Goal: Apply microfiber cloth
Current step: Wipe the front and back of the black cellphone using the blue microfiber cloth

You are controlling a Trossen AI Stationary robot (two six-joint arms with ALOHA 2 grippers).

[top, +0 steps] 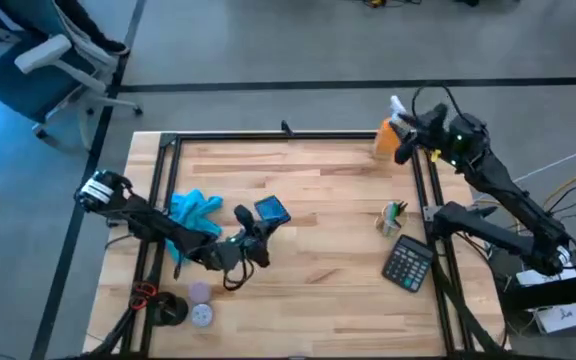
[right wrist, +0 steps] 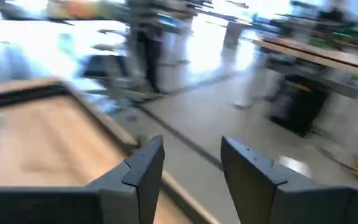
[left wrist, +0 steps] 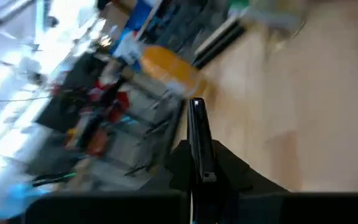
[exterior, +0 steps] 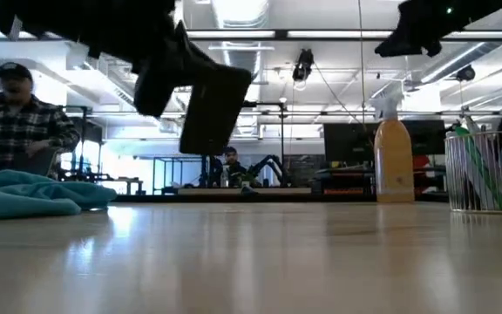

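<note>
The turquoise microfiber cloth (top: 193, 210) lies crumpled on the left part of the wooden table, and the low view shows the cloth (exterior: 33, 196) resting in a heap. Just right of it, my left gripper (top: 256, 228) is shut on a black phone (top: 271, 211), which the low view shows as the phone (exterior: 212, 105) raised above the table. My right gripper (top: 406, 143) hovers open over the table's far right corner, its fingers (right wrist: 145, 165) empty. My left gripper pinches the phone between its two fingers, one on each flat face, at the phone's near end (left wrist: 199, 171). The fingers come roughly level from the table's near left. The phone is lifted clear of the table, tilted, its free end (left wrist: 196, 106) pointing away from the gripper.
An orange spray bottle (top: 388, 135) stands at the far right corner beside my right gripper. A mesh cup with pens (top: 393, 215) and a calculator (top: 408, 265) sit along the right side. Small round items (top: 200, 303) lie at the near left. A person (exterior: 11, 122) sits beyond the table.
</note>
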